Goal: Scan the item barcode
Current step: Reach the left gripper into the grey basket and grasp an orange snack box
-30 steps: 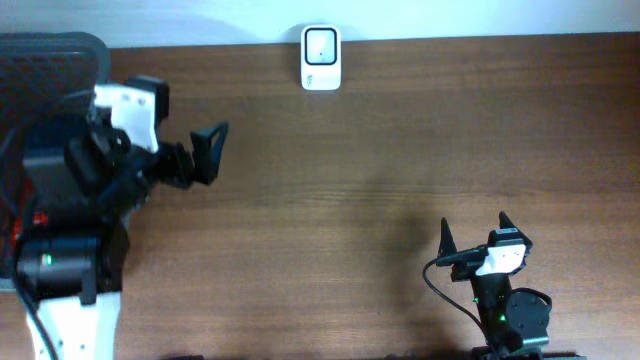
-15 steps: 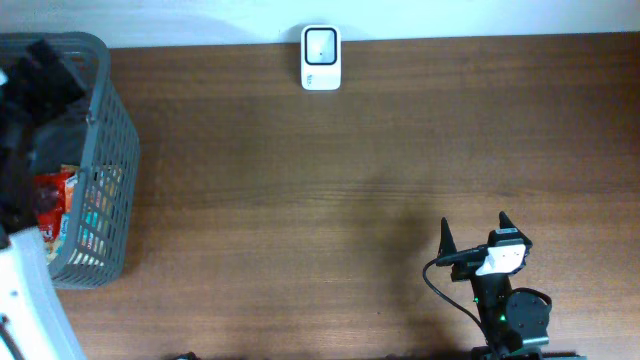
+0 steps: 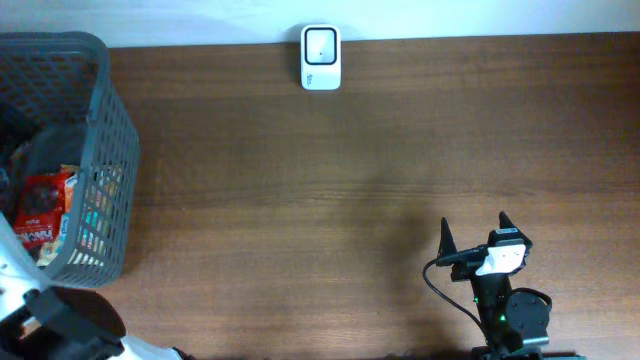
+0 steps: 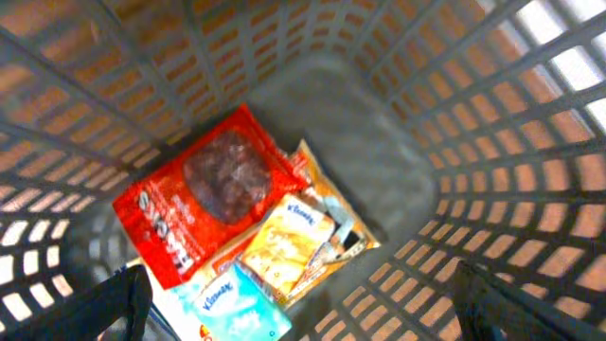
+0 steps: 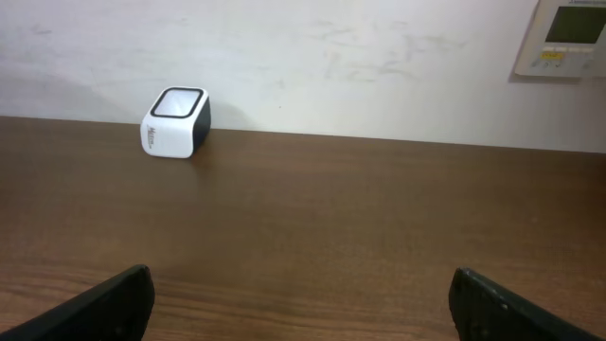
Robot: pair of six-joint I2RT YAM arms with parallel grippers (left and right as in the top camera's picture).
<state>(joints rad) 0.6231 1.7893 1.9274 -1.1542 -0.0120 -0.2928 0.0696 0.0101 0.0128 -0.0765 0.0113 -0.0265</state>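
Wooden table (image 3: 300, 200): left fingers (image 4: 95, 308), above basket (image 4: 454, 142), and right fingers (image 5: 104, 298) gape wide, empty.

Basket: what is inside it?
A red snack bag, a yellow packet and a blue tissue pack lie piled at the bottom of the basket. Anything beneath them is covered.

Dark wooden table (image 3: 300, 200), grey mesh basket (image 3: 115, 170) at its left end, white scanner (image 3: 321, 58) by the far edge

Dark wood table (image 3: 300, 200); white wall (image 5: 379, 57) behind; wall panel (image 5: 568, 38), possibly thermostat.
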